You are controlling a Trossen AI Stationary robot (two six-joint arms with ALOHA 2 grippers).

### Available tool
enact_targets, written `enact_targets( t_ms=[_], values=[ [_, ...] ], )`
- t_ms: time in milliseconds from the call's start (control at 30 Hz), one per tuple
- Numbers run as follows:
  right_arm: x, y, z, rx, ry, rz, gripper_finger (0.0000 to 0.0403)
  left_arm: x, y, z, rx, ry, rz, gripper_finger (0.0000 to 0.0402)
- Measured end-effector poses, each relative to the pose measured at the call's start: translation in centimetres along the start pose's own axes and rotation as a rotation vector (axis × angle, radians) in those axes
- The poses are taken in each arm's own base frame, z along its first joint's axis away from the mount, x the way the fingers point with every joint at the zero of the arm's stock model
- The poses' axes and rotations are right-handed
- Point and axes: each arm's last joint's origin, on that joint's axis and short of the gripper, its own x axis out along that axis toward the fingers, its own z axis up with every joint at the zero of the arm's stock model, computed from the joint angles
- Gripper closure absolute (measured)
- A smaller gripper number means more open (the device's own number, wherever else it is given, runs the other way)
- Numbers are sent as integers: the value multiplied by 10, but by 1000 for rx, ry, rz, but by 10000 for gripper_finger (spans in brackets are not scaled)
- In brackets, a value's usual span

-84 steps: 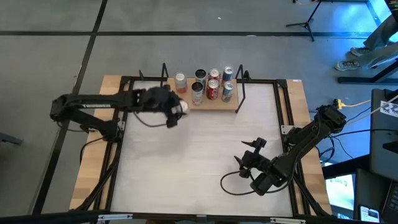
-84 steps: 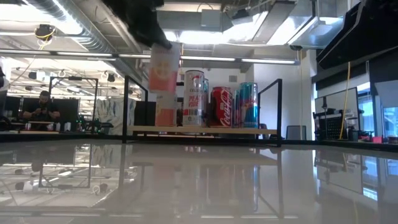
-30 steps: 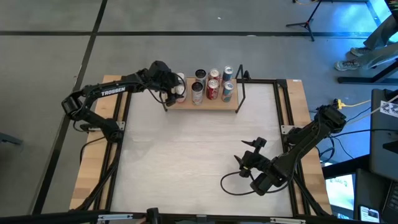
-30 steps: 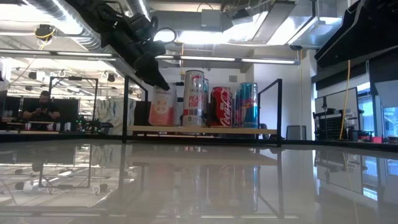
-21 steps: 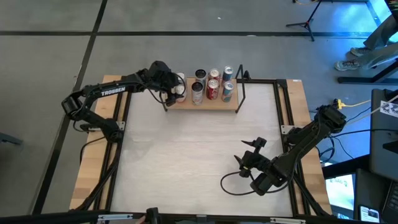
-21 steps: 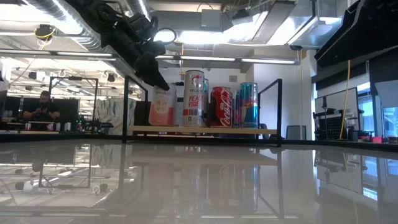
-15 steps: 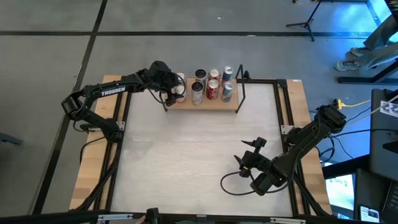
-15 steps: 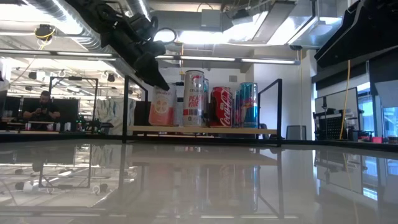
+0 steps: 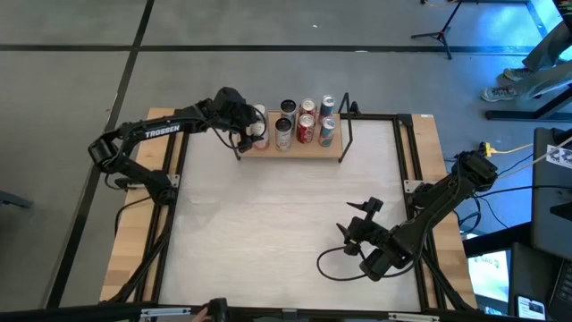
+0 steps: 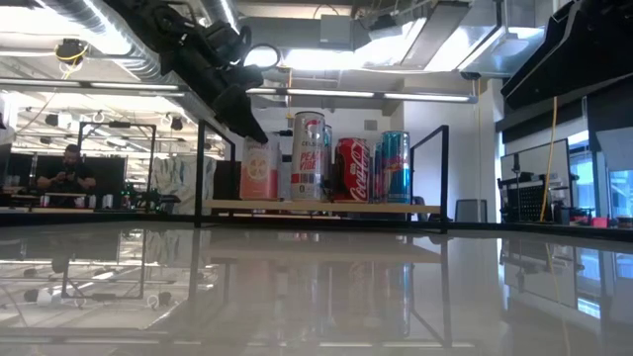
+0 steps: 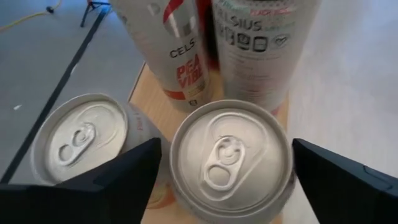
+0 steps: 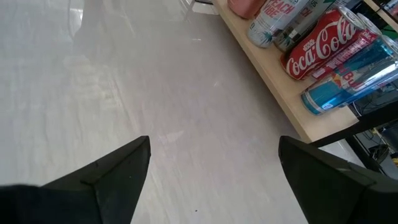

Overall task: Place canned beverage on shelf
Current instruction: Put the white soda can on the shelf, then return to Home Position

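The shelf [image 9: 308, 148] is a light-wood board with black wire uprights, at the table's far edge. A pink-and-white canned beverage [image 10: 259, 170] stands upright on its left end, its silver top [image 11: 230, 155] facing the left wrist camera. My left gripper [image 9: 253, 131] slants down over it, open. Its fingers [image 11: 124, 180] stand on either side of the can's top with a narrow gap on each side. My right gripper [image 9: 359, 229] waits open above the near right of the table, holding nothing.
More cans stand on the shelf: a pink one [image 9: 259, 114] behind the placed can, two Celsius cans [image 11: 180, 50], two red Coca-Cola cans [image 12: 323, 43] and two blue ones [image 12: 348, 81]. Bare tabletop [image 9: 268, 224] lies between the arms. A person [image 10: 67, 168] sits in the room beyond.
Nearly three seconds ago my left gripper held the pink-and-white can in the air in front of the shelf's left end. By one second ago the can stood on the shelf. Since then nothing has visibly moved.
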Motion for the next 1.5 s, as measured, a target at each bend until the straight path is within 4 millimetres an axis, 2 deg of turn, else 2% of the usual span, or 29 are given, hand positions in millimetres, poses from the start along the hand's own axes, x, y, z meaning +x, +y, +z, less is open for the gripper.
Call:
enact_targets(
  t_ms=[267,600,833,1033,1167,1300,1400,1500],
  values=[
    [0,0,0,1,0,1,54,-4,2,1,-23,16,79,39],
    [0,0,0,0,0,0,54,-34,-5,15,-24,-93,91,38],
    [0,1,0,-8,18,20,54,-63,-26,28,14,-185,66,38],
    [0,6,4,2,-27,38,54,-94,-51,33,56,-247,9,41],
    [7,4,10,-7,-27,28,54,-113,-66,32,39,-261,-37,60],
    [26,-2,20,-38,31,28,54,-125,-82,26,36,-228,-98,97],
    [41,-10,26,-98,93,29,61,-128,-94,17,48,-224,-143,129],
    [54,-18,32,-161,124,21,88,-126,-104,-1,63,-214,-176,161]
  ],
)
